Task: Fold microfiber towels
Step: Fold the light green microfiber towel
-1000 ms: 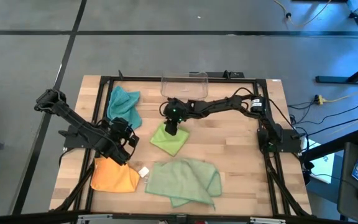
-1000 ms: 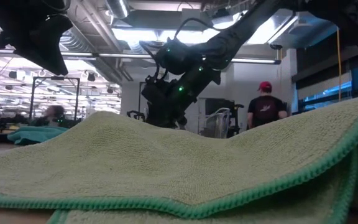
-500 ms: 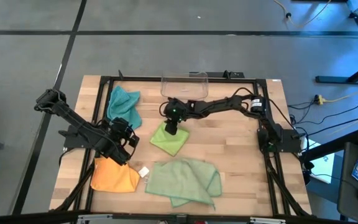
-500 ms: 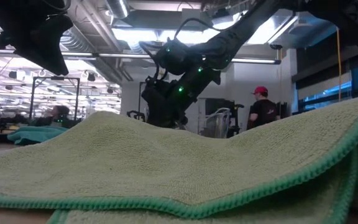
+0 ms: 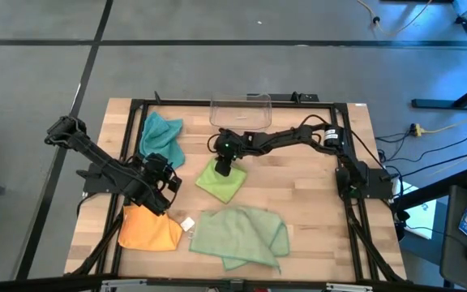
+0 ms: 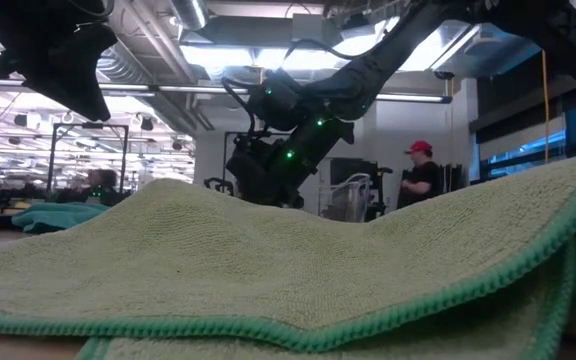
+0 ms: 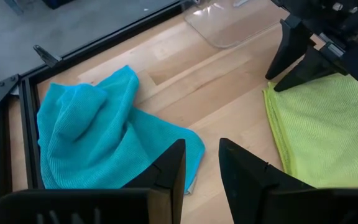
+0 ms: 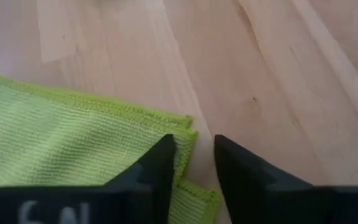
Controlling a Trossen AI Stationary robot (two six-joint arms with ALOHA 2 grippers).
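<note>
— Since all four cloths are limp microfiber, where would you take hold of each, starting with the big one?

— The pale sage towel (image 5: 237,235) lies rumpled well apart from the clear plastic bin (image 5: 242,112), across the worktop (image 5: 314,203) from it. I judge it light, floppy and a bit clingy on wood. It wants a pinch at a stitched corner, since the middle would only bunch up.

— And the teal towel (image 5: 160,136)?

— It is crumpled beside the bin, on the left arm's side. It looks just as soft, and it needs a free corner found before any fold.

— What about the orange towel (image 5: 148,229)?

— That one is farther from the bin than the teal, and lies rather flat. Its hem is the firmest place to grip.

— And the lime towel (image 5: 221,182)?

— It is near the bin, just in front of it, lying flat with a doubled hem at one corner. That corner is the handle. Both layers should be caught, or the top one will likely peel away.

— How do the fingers stand?

— The right gripper (image 8: 204,146) is at that lime corner with its fingers a little apart, and I see no cloth pinched between them. The left gripper (image 7: 202,149) hangs between the teal and orange towels, away from the bin. Its fingers are slightly parted and hold nothing.
</note>
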